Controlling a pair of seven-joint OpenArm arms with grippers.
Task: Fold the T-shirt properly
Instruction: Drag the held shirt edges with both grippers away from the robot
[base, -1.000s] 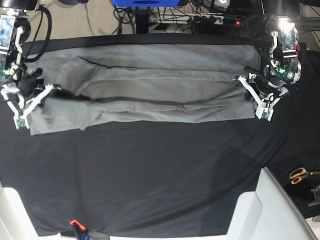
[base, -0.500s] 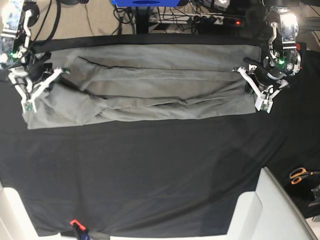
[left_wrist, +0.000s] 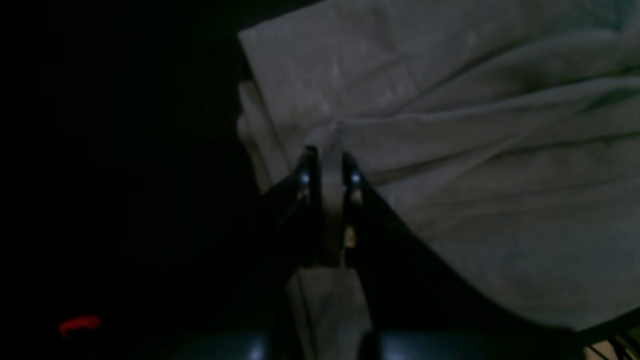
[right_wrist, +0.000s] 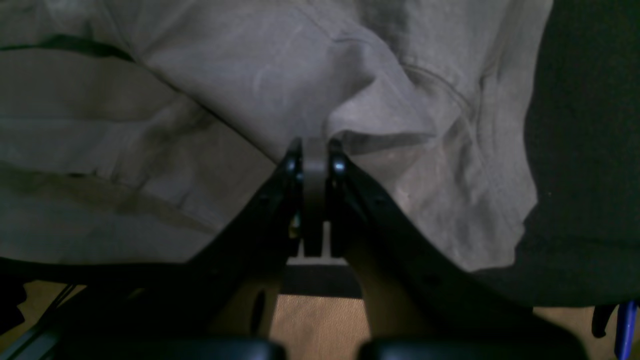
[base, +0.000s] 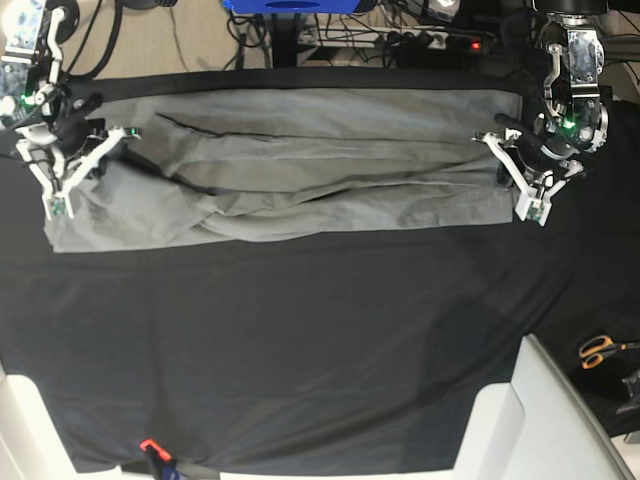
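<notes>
The grey T-shirt (base: 300, 170) lies stretched in a long, wrinkled band across the far part of the black table cloth (base: 300, 340). At the band's right end in the base view, my left gripper (base: 514, 176) is shut on its edge. The left wrist view shows the black fingers (left_wrist: 306, 175) pinching a raised fold of grey cloth (left_wrist: 450, 150) in that gripper (left_wrist: 329, 156). My right gripper (base: 88, 168) is at the band's left end. In the right wrist view this gripper (right_wrist: 315, 148) is shut on a ridge of the shirt (right_wrist: 200, 90), with a hemmed edge hanging to the right.
Orange-handled scissors (base: 598, 350) lie at the right edge. White shapes stand at the near right (base: 545, 420) and near left (base: 20, 430) corners. A small red item (base: 150, 445) sits at the cloth's near edge. Cables and a power strip (base: 420, 40) run behind the table.
Both grippers have moved toward the table's far edge, still holding the shirt. The left end of the shirt has shifted up and inward, and the folds have bunched differently.
</notes>
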